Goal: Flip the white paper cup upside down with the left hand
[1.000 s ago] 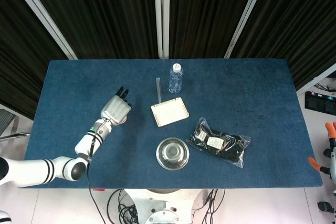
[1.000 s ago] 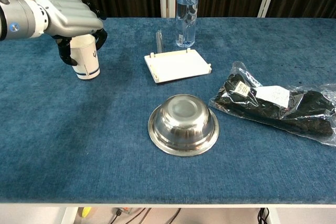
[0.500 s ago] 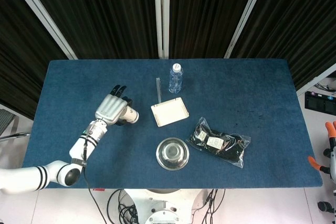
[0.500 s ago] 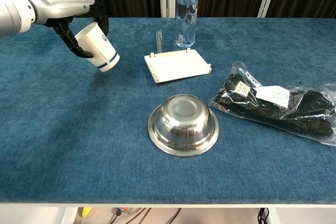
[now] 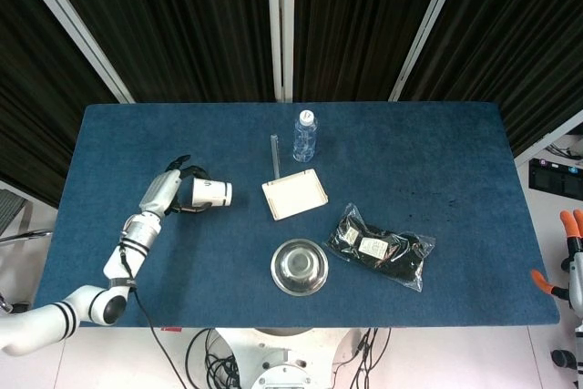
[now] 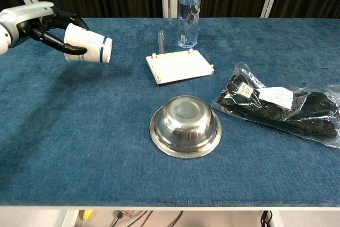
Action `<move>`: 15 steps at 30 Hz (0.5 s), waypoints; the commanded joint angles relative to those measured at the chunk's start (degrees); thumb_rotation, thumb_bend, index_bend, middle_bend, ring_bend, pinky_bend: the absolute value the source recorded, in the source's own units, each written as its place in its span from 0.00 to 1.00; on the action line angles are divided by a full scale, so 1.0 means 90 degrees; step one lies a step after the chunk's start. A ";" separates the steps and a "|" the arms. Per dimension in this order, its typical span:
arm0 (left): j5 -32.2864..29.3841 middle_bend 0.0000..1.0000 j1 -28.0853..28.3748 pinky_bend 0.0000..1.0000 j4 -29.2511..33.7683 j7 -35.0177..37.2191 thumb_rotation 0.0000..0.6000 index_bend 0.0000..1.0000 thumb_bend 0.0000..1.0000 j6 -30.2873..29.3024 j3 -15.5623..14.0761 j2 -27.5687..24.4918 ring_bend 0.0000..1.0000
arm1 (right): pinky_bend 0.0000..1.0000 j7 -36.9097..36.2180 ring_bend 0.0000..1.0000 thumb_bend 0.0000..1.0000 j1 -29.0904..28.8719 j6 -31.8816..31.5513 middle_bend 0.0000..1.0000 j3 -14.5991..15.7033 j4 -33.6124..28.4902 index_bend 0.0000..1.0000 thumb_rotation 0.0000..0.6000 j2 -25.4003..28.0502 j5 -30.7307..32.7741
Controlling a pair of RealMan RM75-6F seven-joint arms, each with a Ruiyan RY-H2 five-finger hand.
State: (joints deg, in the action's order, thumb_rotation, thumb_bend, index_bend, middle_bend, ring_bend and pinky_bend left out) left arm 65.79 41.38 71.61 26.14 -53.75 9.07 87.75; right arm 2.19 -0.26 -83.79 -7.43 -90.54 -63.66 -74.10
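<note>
Holding: we grip the cup (image 6: 85, 49) in our left hand (image 6: 40, 25), fingers wrapped round it.
Place: left of frame, lifted off the table (image 6: 106, 147).
Axis: roughly level, base toward centre; half-turned.
Right hand: at the right edge, off the table.

cup (image 6: 87, 49) sits sideways in the left hand's fingers (image 6: 50, 40), looks clear of the table (image 6: 79, 131); tray (image 6: 180, 65), bowl (image 6: 185, 125) off right.

Even, bright overhead light; both views sharp. Soft shadows on blue felt table (image 6: 106, 131). Glare on steel bowl (image 6: 185, 126) and clear plastic bag (image 6: 281, 107).
</note>
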 commanded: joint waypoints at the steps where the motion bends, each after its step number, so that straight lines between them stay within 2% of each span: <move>1: 0.0545 0.39 -0.0252 0.00 -0.0711 0.0828 1.00 0.40 0.24 0.0049 0.0022 0.0465 0.03 | 0.00 -0.0020 0.00 0.10 0.0001 0.0006 0.00 0.0001 0.0018 0.00 1.00 -0.0004 -0.0001; 10: 0.0858 0.38 -0.0312 0.00 -0.1391 0.1220 1.00 0.40 0.24 0.0088 -0.0004 0.0833 0.02 | 0.00 -0.0177 0.00 0.10 0.0003 0.0060 0.00 0.0012 0.0089 0.00 1.00 0.0013 -0.0019; 15: 0.1008 0.33 -0.0324 0.00 -0.1488 0.1280 1.00 0.38 0.24 0.0168 -0.0061 0.0862 0.00 | 0.00 -0.0280 0.00 0.10 -0.0008 0.0102 0.00 0.0020 0.0119 0.00 1.00 0.0020 -0.0048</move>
State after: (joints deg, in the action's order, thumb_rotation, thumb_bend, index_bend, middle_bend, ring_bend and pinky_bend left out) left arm 74.68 38.49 58.28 37.53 -52.40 8.64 95.52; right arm -0.32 -0.32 -82.88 -7.26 -89.49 -63.48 -74.52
